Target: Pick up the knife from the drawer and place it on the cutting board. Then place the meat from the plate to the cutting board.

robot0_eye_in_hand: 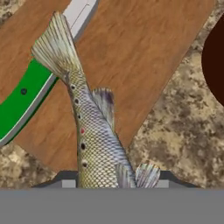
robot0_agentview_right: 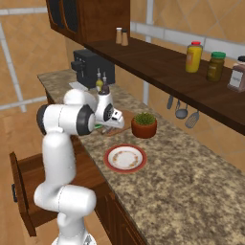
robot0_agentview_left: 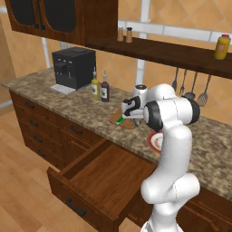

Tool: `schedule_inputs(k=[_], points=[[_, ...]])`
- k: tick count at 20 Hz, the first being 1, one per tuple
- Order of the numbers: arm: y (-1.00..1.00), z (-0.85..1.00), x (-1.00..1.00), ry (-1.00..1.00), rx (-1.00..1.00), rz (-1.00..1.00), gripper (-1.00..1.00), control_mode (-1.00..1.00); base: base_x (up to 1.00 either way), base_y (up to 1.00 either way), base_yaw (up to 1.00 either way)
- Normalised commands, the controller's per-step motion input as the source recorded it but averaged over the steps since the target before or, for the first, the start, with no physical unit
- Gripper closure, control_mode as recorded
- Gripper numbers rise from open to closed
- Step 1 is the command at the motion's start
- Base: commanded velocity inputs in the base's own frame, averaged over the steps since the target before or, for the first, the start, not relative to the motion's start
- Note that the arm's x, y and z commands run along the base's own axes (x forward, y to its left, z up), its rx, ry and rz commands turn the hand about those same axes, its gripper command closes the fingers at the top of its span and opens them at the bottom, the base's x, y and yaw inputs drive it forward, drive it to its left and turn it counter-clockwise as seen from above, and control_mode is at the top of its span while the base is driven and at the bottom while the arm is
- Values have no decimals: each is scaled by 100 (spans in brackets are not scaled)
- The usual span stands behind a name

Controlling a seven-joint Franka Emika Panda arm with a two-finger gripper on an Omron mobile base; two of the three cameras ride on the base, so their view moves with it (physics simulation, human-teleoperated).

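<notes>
jaws clamped on the fish (robot0_eye_in_hand: 89,131), the meat of the task, gripped near its head end with the tail hanging out ahead over the cutting board (robot0_eye_in_hand: 144,57). gripper (robot0_agentview_left: 128,110) hovers just above the board near the counter's front. knife (robot0_eye_in_hand: 26,94) already lies on the board, green handle beside the fish's tail, blade running off toward the far corner. plate (robot0_agentview_right: 125,158) sits bare nearby. step in hand: second placing, likely nearly done. next move calls for lowering a little and letting go on bare wood, clear of the knife. board edge and plant pot (robot0_agentview_right: 144,125) are close on one side; drawer (robot0_agentview_left: 97,181) stands open below.
</notes>
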Motion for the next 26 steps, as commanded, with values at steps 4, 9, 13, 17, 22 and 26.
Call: schedule_inputs(k=[4,9,13,17,22,26], points=[[5,-31,79,2,0,-9,100,-100,0,0,0],[2,-45,36,2,0,-8,100,-100,0,0,0],[11,-54,18,0,0,-7,-100,-100,0,0,0],[9,-27,8,0,0,-7,-100,-100,0,0,0],[1,27,-45,-6,0,-7,-100,-100,0,0,0],[7,49,-66,-8,0,-7,-100,-100,0,0,0]])
